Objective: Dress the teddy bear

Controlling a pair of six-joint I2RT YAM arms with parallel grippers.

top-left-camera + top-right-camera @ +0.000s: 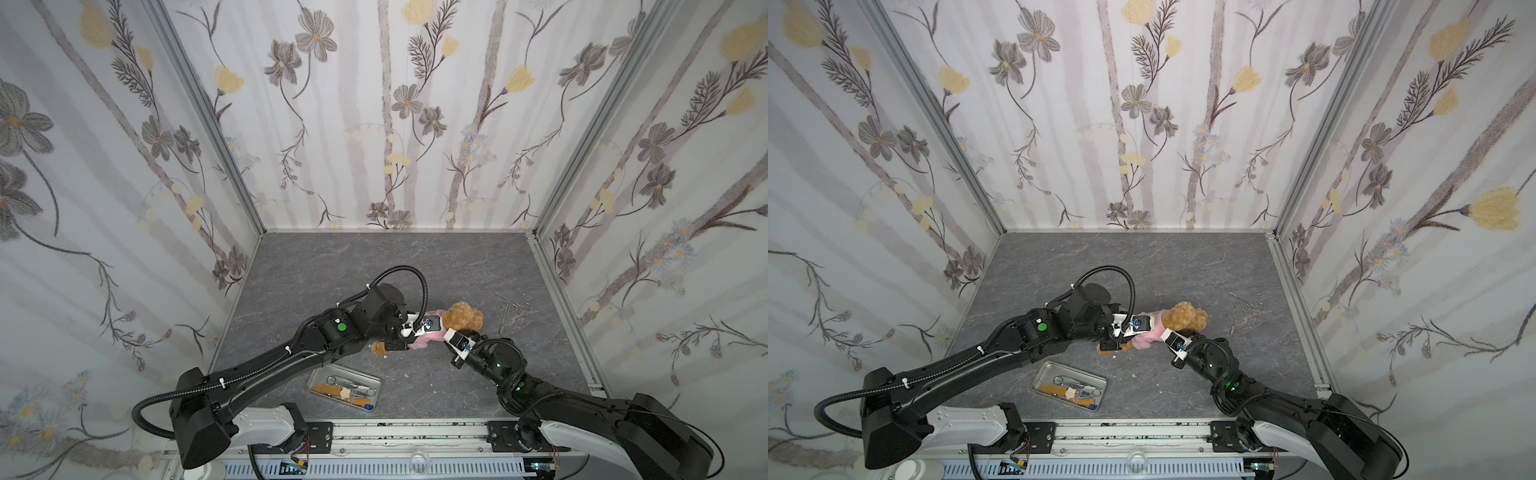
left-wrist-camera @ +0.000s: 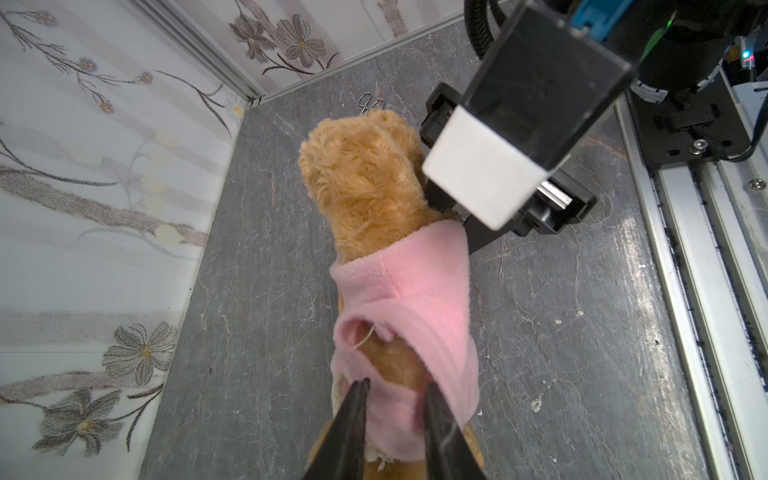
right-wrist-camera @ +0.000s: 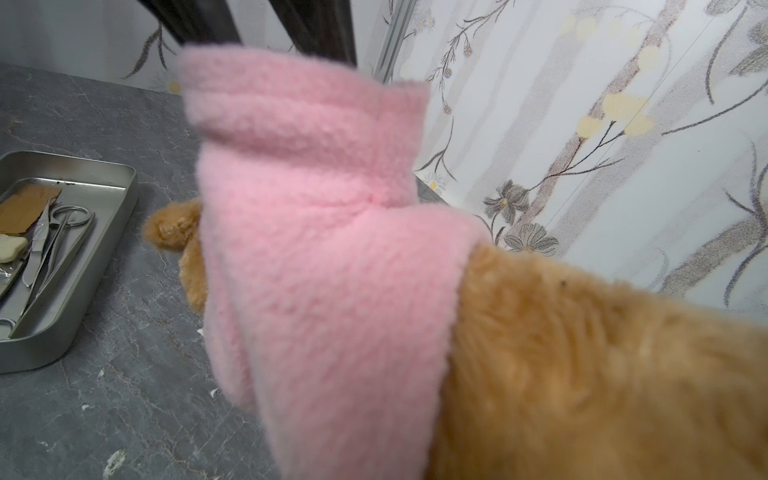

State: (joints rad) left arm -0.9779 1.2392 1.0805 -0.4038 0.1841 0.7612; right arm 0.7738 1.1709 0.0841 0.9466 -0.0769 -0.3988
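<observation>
Left gripper (image 2: pixel 397 384), jaws apart, straddles the pink shirt's (image 2: pixel 415 291) hem toward the feet of the teddy bear (image 2: pixel 365 174), which is held up off the surface (image 1: pixel 374 266). Best to pinch hem only, not fur, then draw footward. Beyond, at the bear's neck, the right gripper's (image 1: pixel 451 336) jaws are hidden.

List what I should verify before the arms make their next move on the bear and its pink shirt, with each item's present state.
1. Head through the collar: ok; the teddy bear has its head clear of the pink shirt.
2. Arms in sleeves: cannot tell; one opening looks empty in the left wrist view.
3. Shirt smoothed down: not ok; it sits bunched around the trunk.
4. The left gripper free: ok; jaws apart, straddling the shirt's lower edge.
5. Hold by the right gripper: ok; it appears shut on the shirt near the neck.
6. Clearance from the tray: ok; it lies apart from the bear.
</observation>
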